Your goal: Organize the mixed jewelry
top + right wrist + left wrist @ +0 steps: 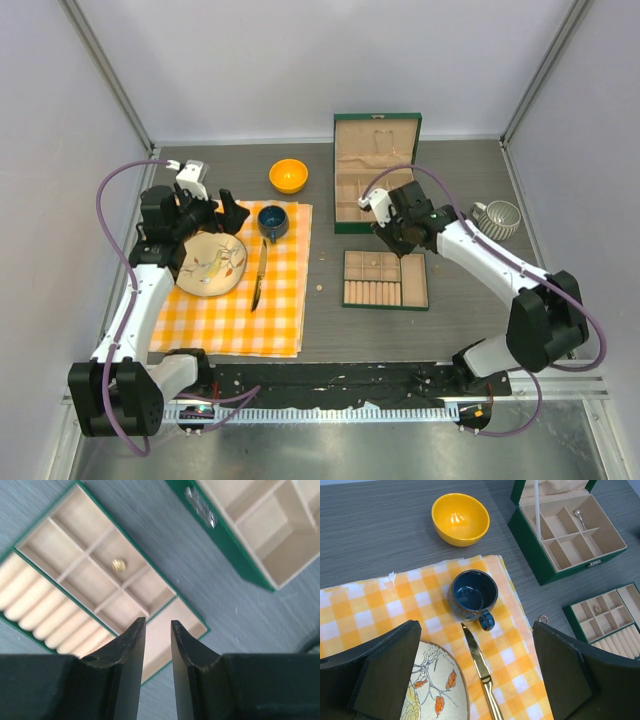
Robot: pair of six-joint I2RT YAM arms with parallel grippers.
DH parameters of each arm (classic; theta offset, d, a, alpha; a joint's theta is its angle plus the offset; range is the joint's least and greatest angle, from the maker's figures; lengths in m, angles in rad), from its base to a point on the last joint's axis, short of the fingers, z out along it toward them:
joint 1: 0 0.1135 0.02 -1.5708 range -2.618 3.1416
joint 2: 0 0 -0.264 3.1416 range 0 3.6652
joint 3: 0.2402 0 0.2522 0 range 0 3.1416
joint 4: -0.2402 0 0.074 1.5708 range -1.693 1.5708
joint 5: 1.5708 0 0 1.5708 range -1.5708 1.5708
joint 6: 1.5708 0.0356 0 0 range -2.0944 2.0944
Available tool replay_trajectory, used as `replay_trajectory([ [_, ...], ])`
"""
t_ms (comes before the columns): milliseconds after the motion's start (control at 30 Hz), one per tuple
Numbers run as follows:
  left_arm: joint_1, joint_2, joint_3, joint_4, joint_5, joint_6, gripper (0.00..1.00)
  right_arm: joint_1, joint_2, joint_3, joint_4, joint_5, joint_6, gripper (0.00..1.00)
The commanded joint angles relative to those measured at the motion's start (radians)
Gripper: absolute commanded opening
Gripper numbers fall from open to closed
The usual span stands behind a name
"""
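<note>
A small ring [543,619] lies on the grey table just off the cloth's right edge. A pale bead [320,288] lies on the table left of the green tray [384,306]. A gold bead [118,565] sits in one tray compartment, and a small silvery piece [578,514] lies in the open green box [530,535]. No wire hoop bracelet shows. My left gripper [475,670] is wide open and empty above the plate and knife. My right gripper [158,625] hovers over the tray's far edge, jaws a narrow gap apart, holding nothing.
A yellow checked cloth [280,300] carries a painted plate [210,265], a knife [258,280] and a blue cup [272,221]. A yellow bowl [288,175] stands behind it. The green box [377,135] has its lid up. A grey striped mug [498,217] stands far right.
</note>
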Motion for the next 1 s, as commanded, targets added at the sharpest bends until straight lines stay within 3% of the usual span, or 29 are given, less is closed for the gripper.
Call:
replay_trajectory([
  [0, 0.005, -0.018, 0.0, 0.036, -0.003, 0.015, 1.0, -0.077, -0.106, -0.089, -0.016, 0.022, -0.016, 0.33],
  [267, 0.005, -0.009, 0.003, 0.033, 0.02, 0.018, 1.0, -0.2, -0.252, -0.215, -0.023, -0.018, -0.052, 0.33],
  [467, -0.006, 0.027, 0.037, -0.055, 0.262, 0.085, 1.0, -0.256, -0.302, -0.27, -0.025, -0.021, -0.068, 0.33],
  [700, -0.115, 0.027, 0.062, -0.126, 0.2, 0.175, 1.0, -0.303, -0.318, -0.298, -0.013, -0.049, -0.071, 0.33],
  [967, -0.377, 0.118, 0.102, -0.212, 0.02, 0.284, 1.0, -0.335, -0.299, -0.309, 0.033, -0.055, -0.036, 0.33],
])
